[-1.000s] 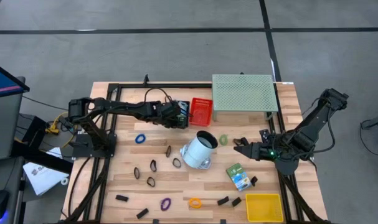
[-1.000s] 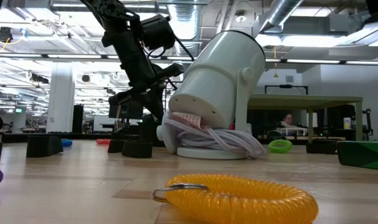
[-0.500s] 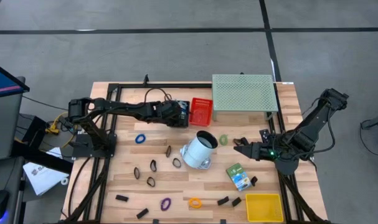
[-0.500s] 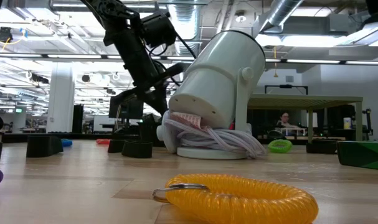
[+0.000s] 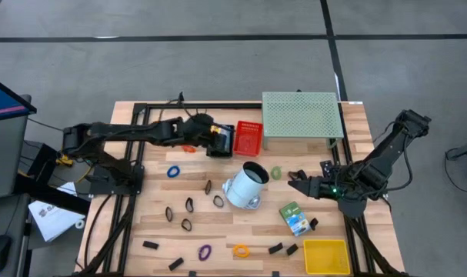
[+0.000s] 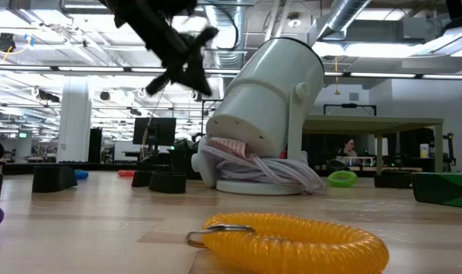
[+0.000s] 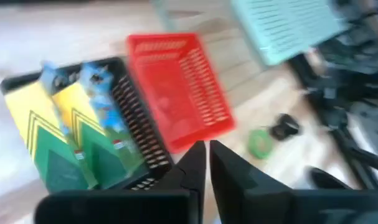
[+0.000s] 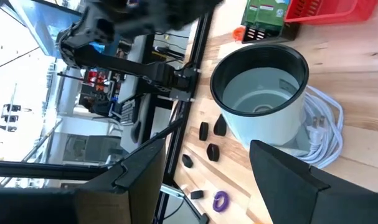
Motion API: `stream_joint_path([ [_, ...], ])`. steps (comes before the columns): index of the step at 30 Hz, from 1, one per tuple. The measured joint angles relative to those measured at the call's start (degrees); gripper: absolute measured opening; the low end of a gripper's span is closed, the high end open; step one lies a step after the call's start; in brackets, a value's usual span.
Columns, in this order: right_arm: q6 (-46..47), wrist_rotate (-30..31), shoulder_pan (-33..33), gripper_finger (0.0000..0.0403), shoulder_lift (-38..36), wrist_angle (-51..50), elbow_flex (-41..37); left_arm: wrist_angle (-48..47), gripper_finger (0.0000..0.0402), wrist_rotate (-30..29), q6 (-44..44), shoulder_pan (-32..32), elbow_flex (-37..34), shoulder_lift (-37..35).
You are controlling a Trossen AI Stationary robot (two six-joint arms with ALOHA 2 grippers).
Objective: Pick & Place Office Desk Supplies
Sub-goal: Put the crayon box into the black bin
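My left gripper (image 5: 217,143) hovers shut and holding nothing above a black basket (image 7: 136,134), which holds yellow-green crayon boxes (image 7: 70,127); beside it stands a red basket (image 5: 248,136). Another crayon box (image 5: 295,218) lies flat on the table. Black binder clips (image 5: 150,245) and rubber-band rings, blue (image 5: 173,171), purple (image 5: 205,251), orange (image 5: 241,250), green (image 5: 276,172) and black (image 5: 188,205), lie scattered. My right gripper (image 5: 298,181) waits open at the right, facing a tilted white pot (image 8: 257,93), nothing between its fingers.
The white pot (image 5: 245,185) leans on its coiled white cord mid-table. A pale green mesh stand (image 5: 302,115) stands at the far edge. A yellow tray (image 5: 325,255) sits at the near right corner. More clips (image 5: 283,248) lie near the front.
My left gripper has risen from just over the black basket, tipping less steeply downward. Nothing on the table has moved.
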Motion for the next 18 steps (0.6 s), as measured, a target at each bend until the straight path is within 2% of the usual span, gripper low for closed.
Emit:
stream_joint_path([
  [3,5.0,-1.8,-0.2,0.0230,1.4,-1.5,0.0,-0.2,0.0046,0.4,1.5,0.0,0.0,-4.6],
  [7,15.6,-8.6,-0.1,0.0230,5.6,-3.2,0.0,0.1,0.0086,0.9,2.5,0.0,0.0,-9.8],
  [12,28.5,-13.5,2.2,0.0220,13.4,2.6,0.0,1.5,0.0125,2.2,2.9,0.0,0.0,-15.0],
  [18,31.1,-18.7,3.8,0.0193,22.2,4.5,6.0,2.5,0.0145,4.1,3.0,-0.1,0.1,-18.2],
])
